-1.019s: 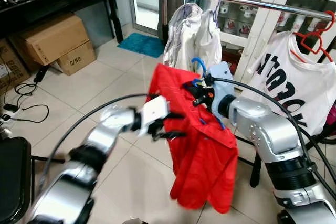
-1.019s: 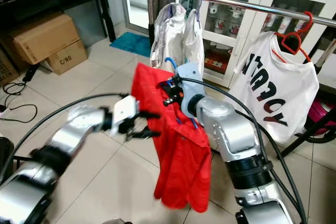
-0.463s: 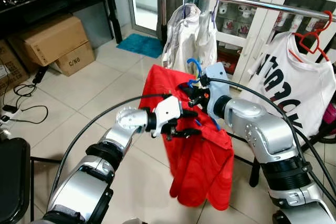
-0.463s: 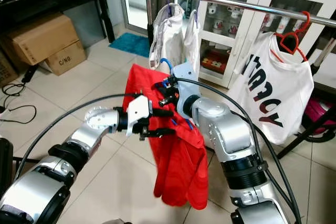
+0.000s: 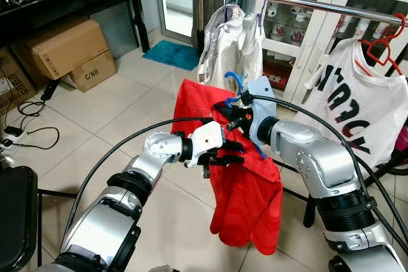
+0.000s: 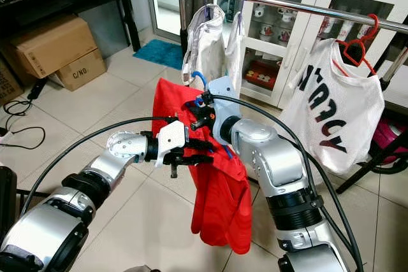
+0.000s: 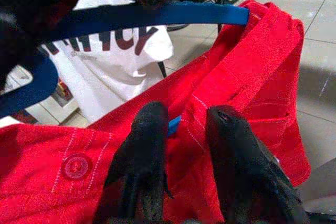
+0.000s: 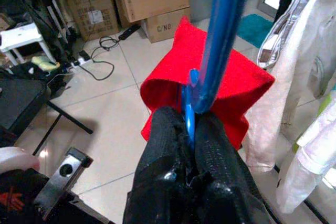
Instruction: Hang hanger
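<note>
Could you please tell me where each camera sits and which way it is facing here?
Head, both eyes: look forward and down at the red shirt and clothes rail; both silver arms show.
Left wrist: looks along the left gripper at the shirt.
Right wrist: looks along the right gripper, shut on the blue hanger.
All views share the shirt and hanger.

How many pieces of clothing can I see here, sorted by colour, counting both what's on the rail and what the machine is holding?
Red: 1, the red shirt on the blue hanger, which the right gripper is shut on, the left gripper at its collar.
White with black letters: 1, the T-shirt.
Plain white: 2, the garments on the rail.
Total: 4.
</note>
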